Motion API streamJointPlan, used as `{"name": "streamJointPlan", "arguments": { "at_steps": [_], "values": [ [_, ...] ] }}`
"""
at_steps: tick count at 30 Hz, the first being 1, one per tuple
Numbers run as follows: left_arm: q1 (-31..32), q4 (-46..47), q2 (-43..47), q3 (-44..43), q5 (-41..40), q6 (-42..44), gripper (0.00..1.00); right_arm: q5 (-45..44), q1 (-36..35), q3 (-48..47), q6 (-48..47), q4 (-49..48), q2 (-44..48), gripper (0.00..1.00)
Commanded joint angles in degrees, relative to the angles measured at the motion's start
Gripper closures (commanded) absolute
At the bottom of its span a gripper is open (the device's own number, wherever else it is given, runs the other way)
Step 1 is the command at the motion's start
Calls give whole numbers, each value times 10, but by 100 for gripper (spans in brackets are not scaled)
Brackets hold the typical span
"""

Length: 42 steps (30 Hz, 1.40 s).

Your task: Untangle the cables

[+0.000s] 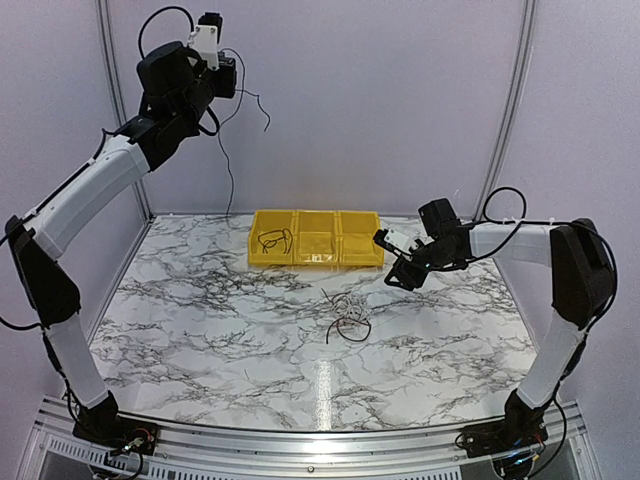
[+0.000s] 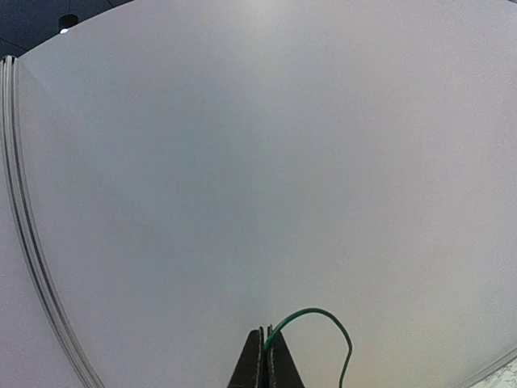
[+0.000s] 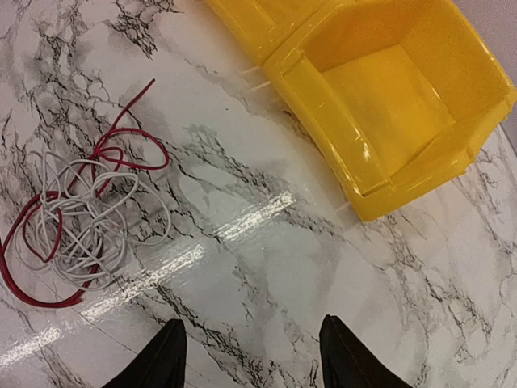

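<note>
Left pincer (image 2: pixel 266 343): jaws pressed together, clamped on a thin green wire (image 2: pixel 325 314) that arches out from between the tips and drops away to one side. The left arm (image 1: pixel 95 190) is raised high above and to the left of the yellow bin (image 1: pixel 300 262), its elbow bent and its wrist camera facing the blank back wall; in the top view the held wire looks dark and trails down, with its lower end near the bin's far left corner. Right pincer (image 3: pixel 250 322): fingers (image 3: pixel 166 360) spread wide apart, holding and touching nothing. The right arm (image 1: pixel 520 240) reaches in low and nearly level from the right, its pincer hovering just beside the bin's right end, above the marbled worktop (image 1: pixel 200 320). A tangle of red and white cables (image 3: pixel 81 218) lies loosely coiled on the worktop in front of the bin, near its right half and clear of both pincers. One dark cable (image 1: pixel 272 240) lies bunched in the bin's left compartment.
</note>
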<state>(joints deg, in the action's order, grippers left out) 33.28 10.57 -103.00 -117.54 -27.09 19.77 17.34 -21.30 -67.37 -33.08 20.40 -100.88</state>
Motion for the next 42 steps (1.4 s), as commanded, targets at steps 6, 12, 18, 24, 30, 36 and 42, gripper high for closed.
{"name": "streamJointPlan", "arguments": {
  "at_steps": [6, 12, 18, 24, 30, 36, 42],
  "values": [
    [0, 13, -2, 35, 0, -9, 100, 5, 0, -22, -6, 5, -3, 43],
    [0, 15, -28, 23, 3, -6, 100, 6, 0, -23, -7, 6, -10, 43],
    [-7, 15, -80, -12, 0, 4, 100, 0, 0, -23, -11, 7, -12, 43],
    [-8, 15, -116, 14, 0, -17, 100, -3, 0, -22, -14, 8, -13, 43],
    [-8, 16, -124, 38, -9, -22, 100, -1, 1, -23, -15, 8, -17, 43],
    [-9, 14, -146, 74, -22, -33, 100, 6, 0, -39, -18, 31, -34, 43],
    [-15, 3, -195, 100, -35, -50, 100, 7, 0, -37, -17, 29, -31, 43]
  ]
}}
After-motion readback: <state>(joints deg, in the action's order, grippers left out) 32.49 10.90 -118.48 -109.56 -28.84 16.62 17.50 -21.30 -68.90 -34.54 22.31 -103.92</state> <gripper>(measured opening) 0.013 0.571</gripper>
